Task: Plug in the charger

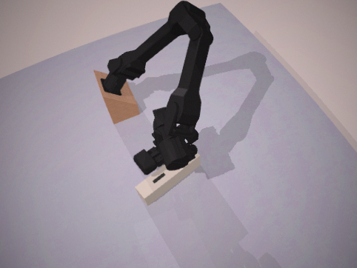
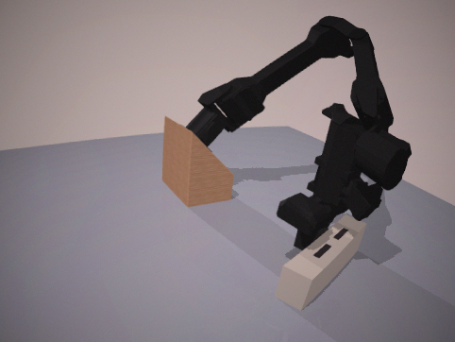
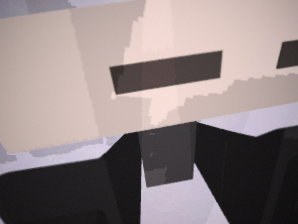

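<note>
The black arm has angular links and a cylindrical housing.

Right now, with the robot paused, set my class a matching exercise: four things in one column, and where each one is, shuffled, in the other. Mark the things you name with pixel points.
Things:
1. Dark grey block-shaped charger (image 3: 168, 156)
2. Long cream power strip (image 1: 148, 190) (image 2: 298, 271) (image 3: 40, 75)
3. Orange-brown wooden wedge (image 1: 126, 112) (image 2: 176, 165)
4. Dark rectangular slots (image 2: 322, 250) (image 3: 166, 72)

Places:
A. Beneath the foot of the black robot arm (image 1: 192, 67) (image 2: 288, 66)
B. Between the fingers of the black gripper (image 1: 167, 161) (image 2: 330, 222) (image 3: 168, 137)
C. In the top face of another listed thing
D. Lying on the bluish-lilac table (image 1: 55, 185) (image 2: 94, 260), below the gripper

Right pairs: 1-B, 2-D, 3-A, 4-C.
</note>
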